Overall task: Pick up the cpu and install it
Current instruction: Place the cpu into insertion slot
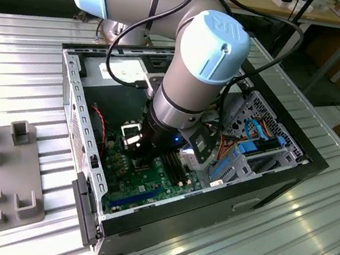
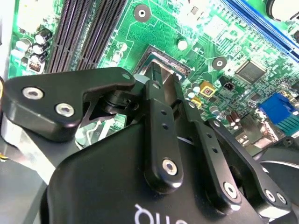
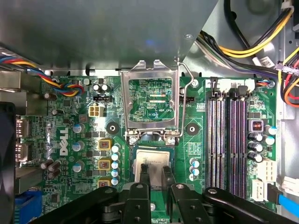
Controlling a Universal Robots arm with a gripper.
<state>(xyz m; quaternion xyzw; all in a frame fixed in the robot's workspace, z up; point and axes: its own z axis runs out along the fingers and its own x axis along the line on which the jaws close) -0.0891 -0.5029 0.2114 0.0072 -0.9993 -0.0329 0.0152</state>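
1. The cpu (image 3: 152, 157) lies flat on the green board (image 3: 189, 119), just beside the raised silver frame (image 3: 125, 102).
2. The gripper (image 3: 155, 171) hangs right over it, fingers pressed nearly together, pinching nothing.

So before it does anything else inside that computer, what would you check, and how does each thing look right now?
1. Metal cover frame of the socket flipped open: ok.
2. cpu over the socket, squared with it: ok.
3. cpu seated fully flat: cannot tell.
4. gripper right at the cpu: ok.
5. gripper clamped on the cpu: no.
6. Coloured wires off to the side of the socket: ok.
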